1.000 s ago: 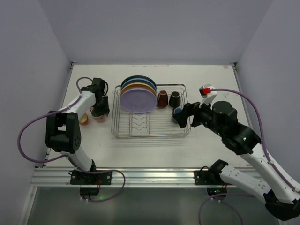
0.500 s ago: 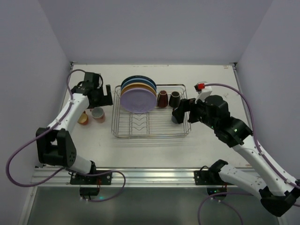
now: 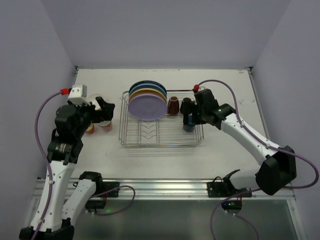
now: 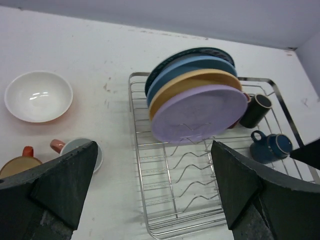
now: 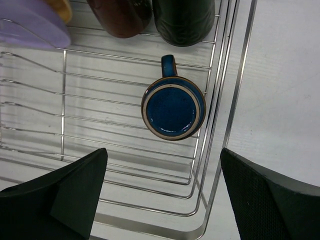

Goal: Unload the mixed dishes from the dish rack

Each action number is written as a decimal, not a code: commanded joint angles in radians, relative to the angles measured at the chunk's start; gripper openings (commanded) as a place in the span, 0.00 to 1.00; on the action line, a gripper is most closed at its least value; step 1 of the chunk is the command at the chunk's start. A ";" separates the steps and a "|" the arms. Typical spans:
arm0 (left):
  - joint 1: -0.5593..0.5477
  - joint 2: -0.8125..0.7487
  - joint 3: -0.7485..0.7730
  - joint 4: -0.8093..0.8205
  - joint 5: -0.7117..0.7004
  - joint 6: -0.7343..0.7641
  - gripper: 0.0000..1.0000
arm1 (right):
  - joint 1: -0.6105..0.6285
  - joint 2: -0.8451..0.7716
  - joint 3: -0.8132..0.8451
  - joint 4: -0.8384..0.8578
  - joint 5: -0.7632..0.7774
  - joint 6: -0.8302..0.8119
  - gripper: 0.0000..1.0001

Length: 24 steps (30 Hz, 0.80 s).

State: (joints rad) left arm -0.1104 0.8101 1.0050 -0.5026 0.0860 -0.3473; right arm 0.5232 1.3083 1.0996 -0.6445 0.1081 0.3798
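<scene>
The dish rack (image 3: 160, 144) holds four plates on edge, the lavender plate (image 3: 147, 106) in front, then yellow, blue and dark ones. At its right end stand a brown cup (image 3: 173, 105), a black cup (image 3: 186, 104) and a blue cup (image 5: 173, 107) mouth down. My right gripper (image 5: 162, 150) hangs open straight above the blue cup, touching nothing. My left gripper (image 4: 154, 145) is open and empty, raised left of the rack. Below it on the table are an orange bowl (image 4: 38, 96), white inside, a pink cup (image 4: 82, 151) and an orange cup (image 4: 15, 165).
The rack's front half (image 4: 185, 185) holds only bare V-shaped dividers. The table's left edge (image 3: 70, 107) runs close beside the bowl and cups. Bare tabletop (image 3: 235, 90) lies right of the rack and along the back wall.
My left gripper let go of the pink cup on the table, opened, then rose and drew back. My right gripper turned and came down lower above the blue cup.
</scene>
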 commanded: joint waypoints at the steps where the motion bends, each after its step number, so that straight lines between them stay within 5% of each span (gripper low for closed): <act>1: 0.006 -0.182 -0.141 0.194 0.118 -0.004 1.00 | 0.003 0.045 0.054 -0.021 0.080 0.022 0.95; 9: -0.017 -0.327 -0.317 0.214 0.098 0.022 1.00 | 0.032 0.150 0.098 -0.006 0.117 0.045 0.92; 24: -0.078 -0.328 -0.306 0.157 0.011 0.024 1.00 | 0.043 0.293 0.149 -0.014 0.188 0.047 0.91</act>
State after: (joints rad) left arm -0.1783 0.4721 0.6891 -0.3584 0.1074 -0.3470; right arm 0.5648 1.5837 1.2037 -0.6605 0.2481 0.4126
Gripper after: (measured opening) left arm 0.996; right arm 0.908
